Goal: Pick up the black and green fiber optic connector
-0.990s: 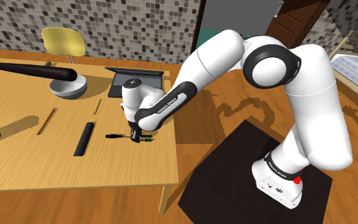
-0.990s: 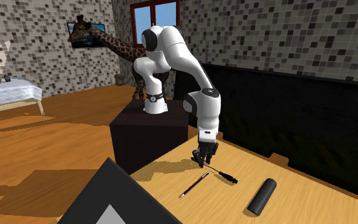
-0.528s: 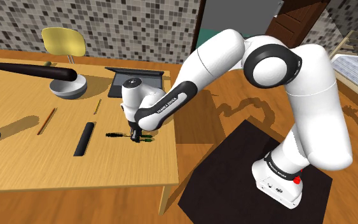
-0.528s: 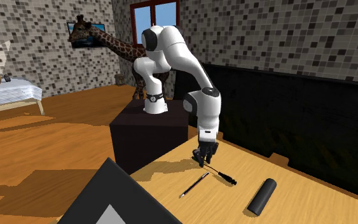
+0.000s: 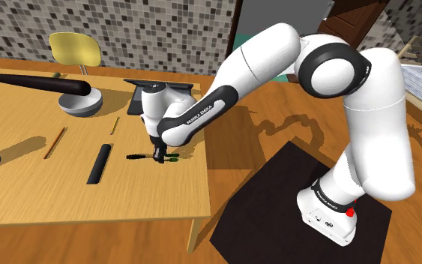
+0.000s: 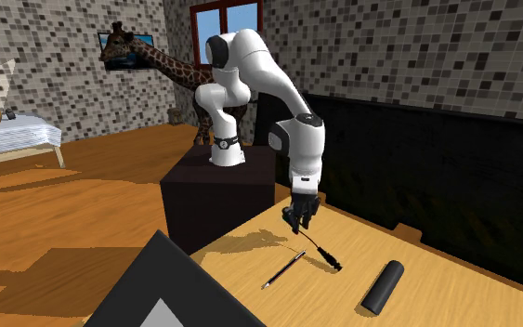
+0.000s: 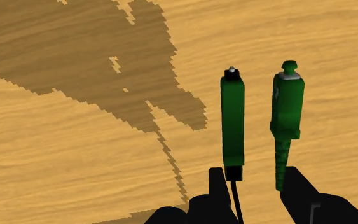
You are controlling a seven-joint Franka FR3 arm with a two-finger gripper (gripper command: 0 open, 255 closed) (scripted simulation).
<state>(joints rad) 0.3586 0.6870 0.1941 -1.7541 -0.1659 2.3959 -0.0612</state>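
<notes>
Status of gripper [image 5: 157,155]: clenched on the black and green fiber optic connector [image 5: 154,157]; fingers [image 7: 217,186] pressing in from either side in the wrist view; two green plugs [image 7: 233,121] side by side between and beyond the fingertips, pointing away from the hand; thin black cable running back between the fingers.

Position of connector, shoulder view: directly under the hand, over the wooden table [image 5: 22,195], near the table edge facing the stand [image 5: 276,217]; green end toward that view's right, black end toward its left.

Second exterior view: hand pointing straight down above the tabletop; connector hanging slantwise from it, dropping toward that view's right; lower black tip close to or on the wood, hard to tell which from this angle; arm shadow on the table below.

Other items on the table: black cylinder [image 5: 100,163] lying flat, to the shoulder view's left of the connector, apart from it; thin dark stick [image 6: 284,269] near the connector's lower tip, not touching it; grey bowl [image 5: 80,103] farther back; dark flat device [image 5: 134,102] behind the hand, partly covered by it.
</notes>
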